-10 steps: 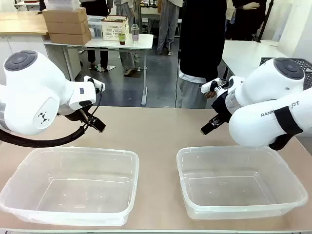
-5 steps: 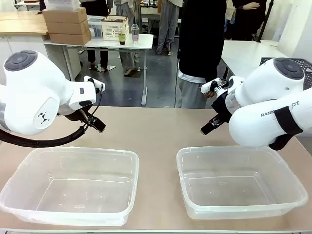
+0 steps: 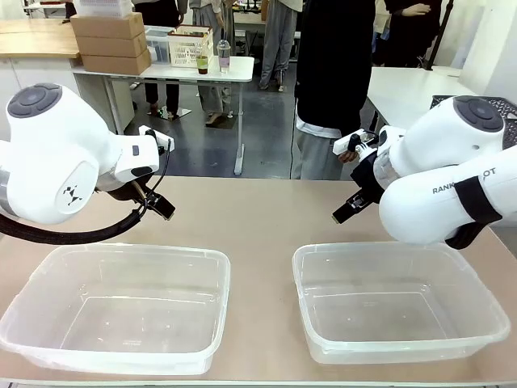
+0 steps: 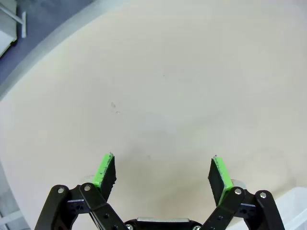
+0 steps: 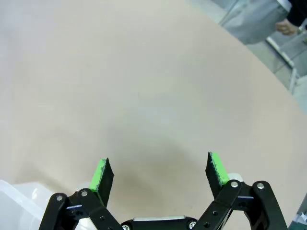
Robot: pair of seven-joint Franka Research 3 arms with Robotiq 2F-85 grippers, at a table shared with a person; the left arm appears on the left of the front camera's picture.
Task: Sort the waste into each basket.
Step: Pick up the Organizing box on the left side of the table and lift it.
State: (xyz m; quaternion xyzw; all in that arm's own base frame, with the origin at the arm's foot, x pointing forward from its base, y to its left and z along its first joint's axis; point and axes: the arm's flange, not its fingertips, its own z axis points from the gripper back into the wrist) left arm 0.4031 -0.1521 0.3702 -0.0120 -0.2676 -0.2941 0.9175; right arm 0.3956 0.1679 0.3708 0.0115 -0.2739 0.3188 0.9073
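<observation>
Two clear plastic baskets sit side by side near the table's front edge: the left basket (image 3: pixel 121 305) and the right basket (image 3: pixel 400 299), both with nothing in them. The waste is out of view. My left gripper (image 3: pixel 164 210) hangs above the table just behind the left basket; in the left wrist view the gripper (image 4: pixel 163 172) is open over bare tabletop. My right gripper (image 3: pixel 342 212) hovers behind the right basket's far left corner; the right wrist view shows the gripper (image 5: pixel 159 173) open, nothing between its green pads (image 5: pixel 217 168).
A person in a dark top (image 3: pixel 335 73) stands at the table's far edge, centre. A corner of a clear basket (image 5: pixel 14 201) lies at the lower left of the right wrist view. Bare tan tabletop (image 3: pixel 250 218) stretches behind and between the baskets.
</observation>
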